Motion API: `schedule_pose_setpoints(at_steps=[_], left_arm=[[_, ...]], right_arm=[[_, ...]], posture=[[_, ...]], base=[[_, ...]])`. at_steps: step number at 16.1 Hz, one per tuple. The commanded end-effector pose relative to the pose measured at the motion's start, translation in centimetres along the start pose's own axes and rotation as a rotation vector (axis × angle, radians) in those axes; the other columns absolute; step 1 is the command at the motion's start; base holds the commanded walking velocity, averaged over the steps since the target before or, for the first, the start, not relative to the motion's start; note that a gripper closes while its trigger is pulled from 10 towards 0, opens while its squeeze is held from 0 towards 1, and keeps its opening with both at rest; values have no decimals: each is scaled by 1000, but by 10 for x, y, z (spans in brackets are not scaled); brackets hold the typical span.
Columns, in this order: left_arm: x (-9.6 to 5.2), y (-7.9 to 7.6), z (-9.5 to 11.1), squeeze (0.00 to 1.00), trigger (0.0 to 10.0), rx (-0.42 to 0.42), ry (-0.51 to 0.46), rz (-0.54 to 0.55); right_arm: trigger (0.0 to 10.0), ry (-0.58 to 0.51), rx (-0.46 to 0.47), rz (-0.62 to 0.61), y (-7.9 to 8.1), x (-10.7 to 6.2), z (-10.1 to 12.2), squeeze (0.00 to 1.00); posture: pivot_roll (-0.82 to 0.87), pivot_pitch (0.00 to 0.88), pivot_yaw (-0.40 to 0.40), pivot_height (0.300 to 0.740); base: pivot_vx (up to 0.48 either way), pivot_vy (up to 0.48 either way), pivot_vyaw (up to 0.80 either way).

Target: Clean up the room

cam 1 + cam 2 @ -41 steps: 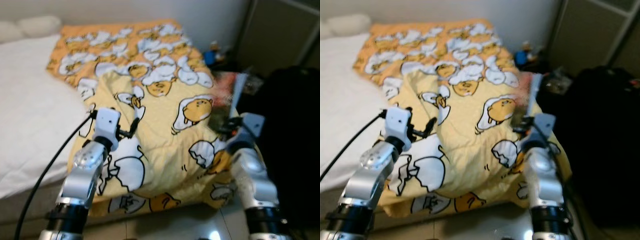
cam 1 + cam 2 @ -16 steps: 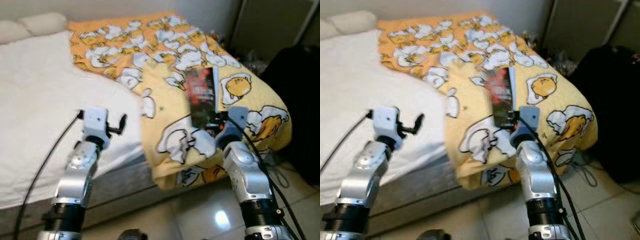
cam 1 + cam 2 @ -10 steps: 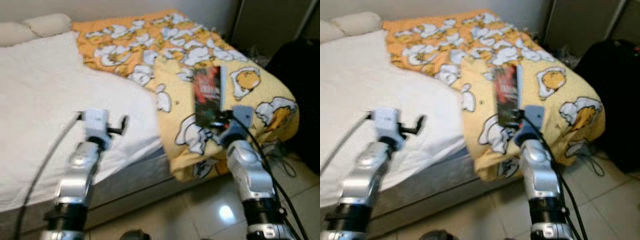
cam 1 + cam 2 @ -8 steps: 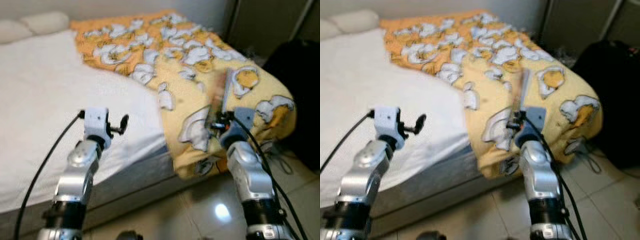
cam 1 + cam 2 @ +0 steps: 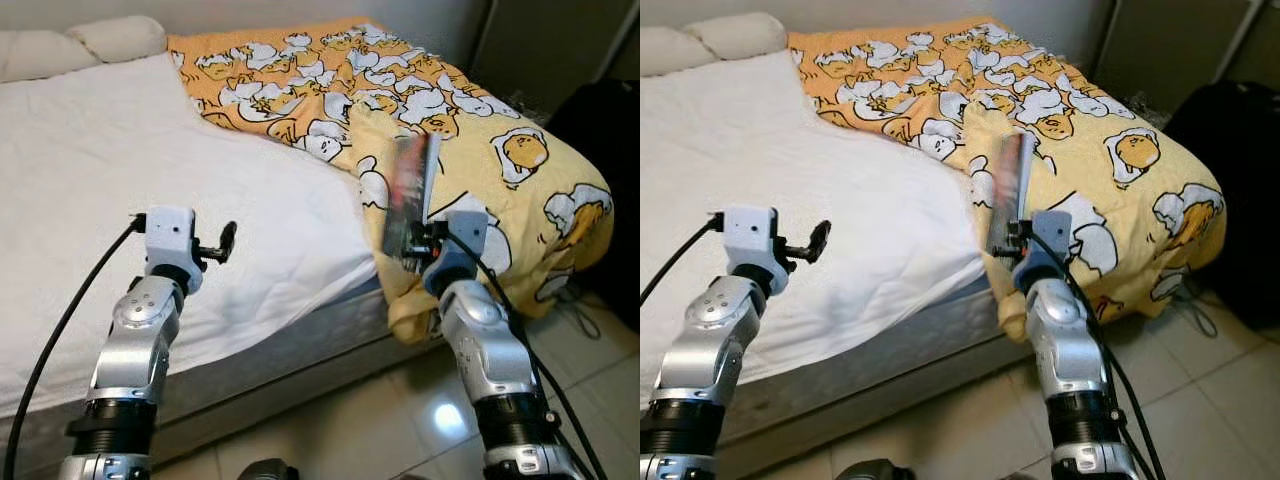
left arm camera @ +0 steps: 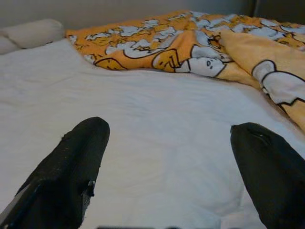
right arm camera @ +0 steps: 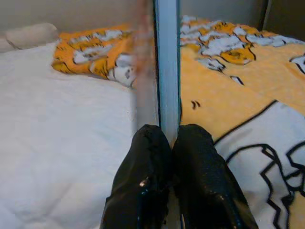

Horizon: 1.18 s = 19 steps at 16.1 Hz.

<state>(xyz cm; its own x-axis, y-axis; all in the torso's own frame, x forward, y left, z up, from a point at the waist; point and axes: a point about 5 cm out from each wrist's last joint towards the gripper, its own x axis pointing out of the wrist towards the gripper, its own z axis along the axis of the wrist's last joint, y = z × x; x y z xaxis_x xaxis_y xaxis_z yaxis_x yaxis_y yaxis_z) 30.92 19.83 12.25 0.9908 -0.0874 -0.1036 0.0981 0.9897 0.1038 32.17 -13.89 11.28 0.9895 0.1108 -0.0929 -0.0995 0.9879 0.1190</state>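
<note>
A thin book with a dark red cover [image 5: 408, 192] stands upright and nearly edge-on over the bed's corner, with my right gripper [image 5: 414, 243] shut on its lower edge. In the right wrist view the book's pale spine [image 7: 166, 67] rises straight up from between the closed fingertips [image 7: 152, 148]. My left gripper [image 5: 222, 242] hovers open above the white sheet [image 5: 150, 170], holding nothing. In the left wrist view its two black fingers [image 6: 78, 157] stand wide apart. A yellow and orange blanket with egg cartoons [image 5: 470, 110] lies crumpled over the bed's right side.
Pillows [image 5: 90, 38] lie at the head of the bed. A black bag [image 5: 615, 140] stands to the right, with a cable [image 5: 572, 308] on the tiled floor [image 5: 330, 430] beside it. A dark wardrobe [image 5: 550, 40] is at the back right.
The camera has swung left, so more white sheet shows. The book in my right gripper has turned from cover-facing to nearly edge-on. The left gripper has stayed open.
</note>
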Motion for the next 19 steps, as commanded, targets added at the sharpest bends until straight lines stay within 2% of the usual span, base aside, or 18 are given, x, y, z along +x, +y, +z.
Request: schedule_pose_setpoints(at_steps=[1, 2, 5, 19], left_arm=[[2, -9, 1, 0, 10000, -2, -3, -22], [2, -12, 1, 0, 10000, 2, -2, -28], [6, -6, 7, 0, 10000, 18, -15, -19], [7, -6, 7, 0, 10000, 13, -21, -6]], right_arm=[[10000, -47, -5, -7, -5, 1, 12, 0], [10000, -48, -4, -6, -5, 1, 12, 0], [10000, -52, -8, 22, 3, 4, 13, 0], [10000, -31, -16, 44, 3, 3, 10, 0]], posture=[[41, 0, 41, 740], [55, 0, 38, 740], [64, 0, 38, 740], [73, 0, 28, 740]], base=[[0, 319, 0], [0, 315, 0], [0, 330, 0], [0, 340, 0]])
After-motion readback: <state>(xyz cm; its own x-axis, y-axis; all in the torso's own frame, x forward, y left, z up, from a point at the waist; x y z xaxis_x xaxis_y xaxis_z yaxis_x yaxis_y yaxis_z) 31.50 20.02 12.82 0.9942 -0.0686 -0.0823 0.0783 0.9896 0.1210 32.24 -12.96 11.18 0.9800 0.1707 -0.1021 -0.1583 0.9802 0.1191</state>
